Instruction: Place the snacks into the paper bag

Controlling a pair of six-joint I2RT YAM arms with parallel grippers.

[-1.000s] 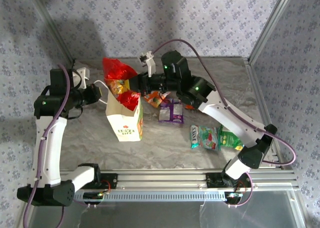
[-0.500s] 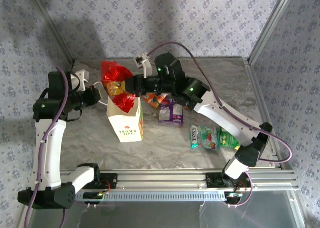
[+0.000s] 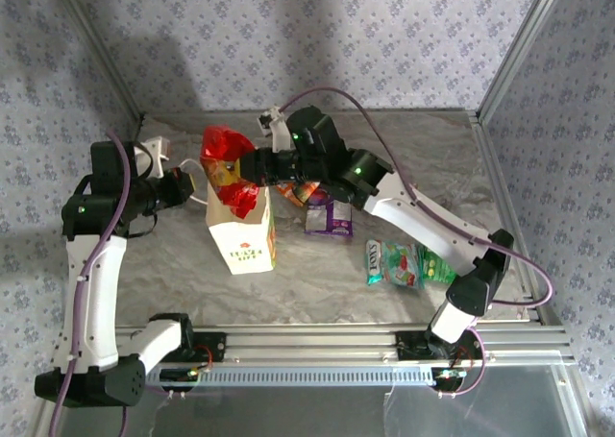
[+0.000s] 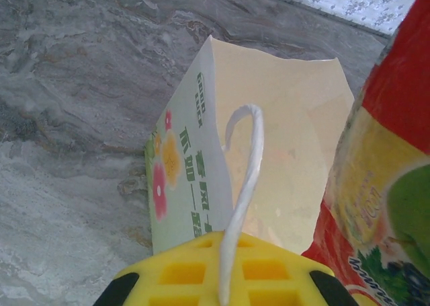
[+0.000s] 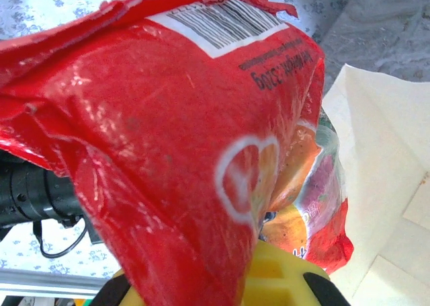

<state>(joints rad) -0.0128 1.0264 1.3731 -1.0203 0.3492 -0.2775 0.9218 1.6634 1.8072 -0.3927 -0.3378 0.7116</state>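
Red packet [image 3: 227,160] stands in paper bag [image 3: 244,240] mouth, right gripper [image 3: 244,172] clamped on it. Cord handle [image 4: 245,178] stretches to left gripper [image 3: 195,183], barring bag's left. Bare table [image 3: 317,291] before bag; loose packets [image 3: 330,214] at right.

Bright, even light from above fills the top view, which is sharp throughout. Soft grey shadows lie on the back wall [image 3: 163,67] above the surface's [image 3: 317,283] far left corner. At the right wrist the red packet [image 5: 154,118] carries white glare on its foil, with the background blurred. At the left wrist the paper bag [image 4: 295,138] glows translucent, and the left end effector [image 4: 222,272] is out of focus.
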